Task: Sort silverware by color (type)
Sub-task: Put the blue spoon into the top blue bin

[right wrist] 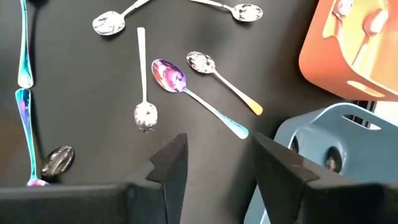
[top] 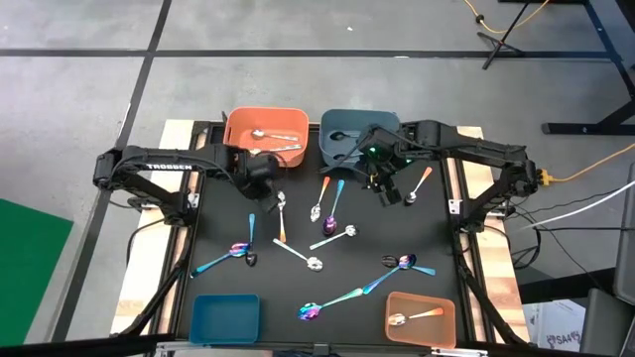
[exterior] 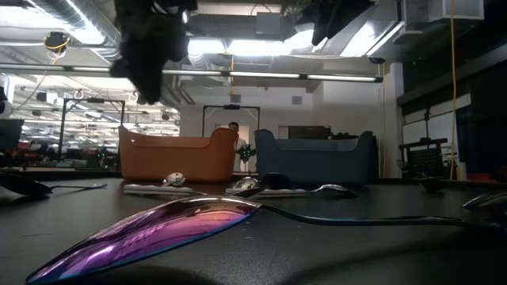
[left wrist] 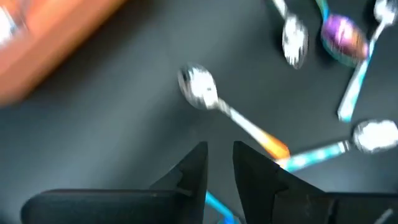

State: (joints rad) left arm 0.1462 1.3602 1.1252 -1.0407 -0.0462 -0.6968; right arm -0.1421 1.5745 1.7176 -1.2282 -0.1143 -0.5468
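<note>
Roughly speaking, the sort looks early to midway, with most spoons still loose on the black surface (top: 427,233). Starting at the left, the near blue bin (top: 225,319) shows nothing inside from above, and a teal-handled iridescent spoon (top: 220,257) lies just beyond it beside a black spoon (top: 251,247). The left arm carries the only legible writing, "TROSSEN" in white. Its left claw (left wrist: 219,163) hovers with fingers narrowly parted and nothing between them, just above an orange-handled spoon (left wrist: 231,116) near the far orange bin (top: 265,134), which already holds a couple of plain silver spoons.

Across the middle, a plain silver spoon (top: 298,255) and several more teal-handled and orange-handled pieces remain scattered. The far grey-blue bin (top: 357,134) contains at least one black spoon. Just beside it, the right claw (right wrist: 214,163) hangs partly open and empty above the scattered spoons. Farthest right, the near orange bin (top: 421,315) holds an orange-handled spoon, with two iridescent ones (top: 397,266) close by, unsorted. By my count about a dozen spoons await sorting.
</note>
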